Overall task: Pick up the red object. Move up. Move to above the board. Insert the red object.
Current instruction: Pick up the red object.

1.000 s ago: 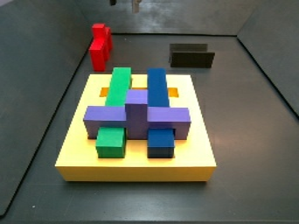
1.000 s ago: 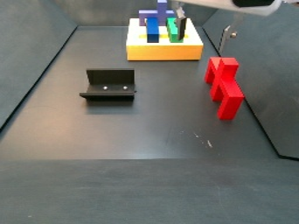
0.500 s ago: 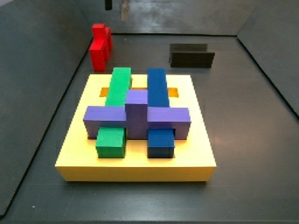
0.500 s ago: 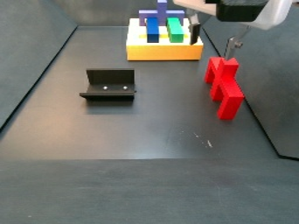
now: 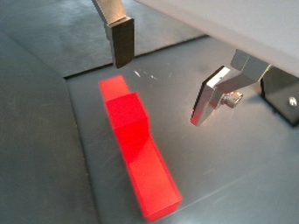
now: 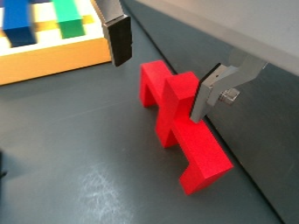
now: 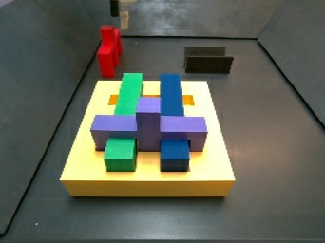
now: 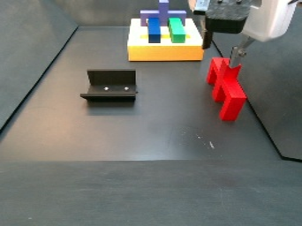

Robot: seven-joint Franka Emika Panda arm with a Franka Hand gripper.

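Note:
The red object (image 8: pixel 225 86) lies on the dark floor beside the side wall, apart from the board; it also shows in a side view (image 7: pixel 109 49) and in both wrist views (image 5: pixel 138 153) (image 6: pixel 181 122). My gripper (image 8: pixel 224 48) hangs well above it, open and empty, with the fingers (image 6: pixel 118 39) spread but not yet to either side of the block and touching nothing. The gripper also shows in both wrist views (image 5: pixel 166 74) (image 6: pixel 163 68) and at the edge of a side view (image 7: pixel 118 9). The board (image 7: pixel 150 180) is a yellow slab carrying green, blue and purple blocks.
The fixture (image 8: pixel 109 86) stands on the floor away from the red object and also shows in a side view (image 7: pixel 208 62). The grey side wall runs close behind the red object. The board's yellow edge (image 6: pixel 47 63) lies near the gripper.
The gripper has moved across toward the red object and come down over it, still open. The red object, board and fixture have not moved.

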